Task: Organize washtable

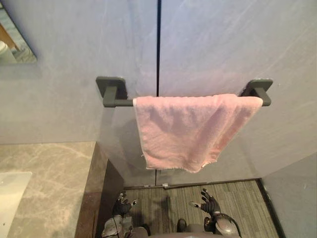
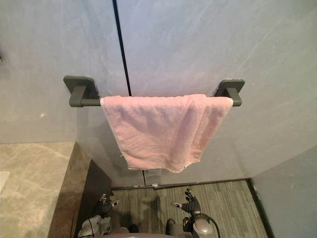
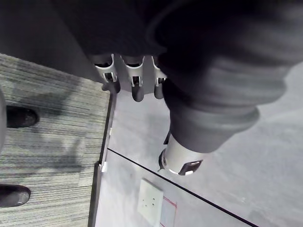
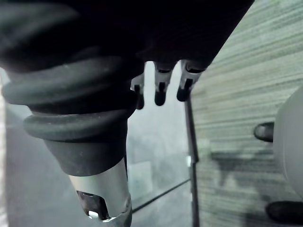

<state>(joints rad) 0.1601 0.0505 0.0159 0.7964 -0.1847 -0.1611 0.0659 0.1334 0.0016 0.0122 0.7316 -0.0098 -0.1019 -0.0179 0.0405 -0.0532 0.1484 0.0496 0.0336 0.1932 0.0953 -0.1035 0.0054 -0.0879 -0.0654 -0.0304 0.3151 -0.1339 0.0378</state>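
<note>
Pink towel (image 1: 188,131) drapes the rail (image 1: 123,103); left robot hand (image 1: 121,204) and right robot hand (image 1: 209,203) hang seemingly open

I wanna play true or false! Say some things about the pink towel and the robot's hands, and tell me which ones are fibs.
1. The pink terry towel hangs over the dark grey wall bar. True.
2. A grey marble counter sits lower, to the towel's left. True.
3. The towel lies on the counter. False: it hangs on the bar.
4. The left hand is open and holds nothing. True.
5. The right hand grips the towel. False: it is open, below the towel and apart from it.
</note>
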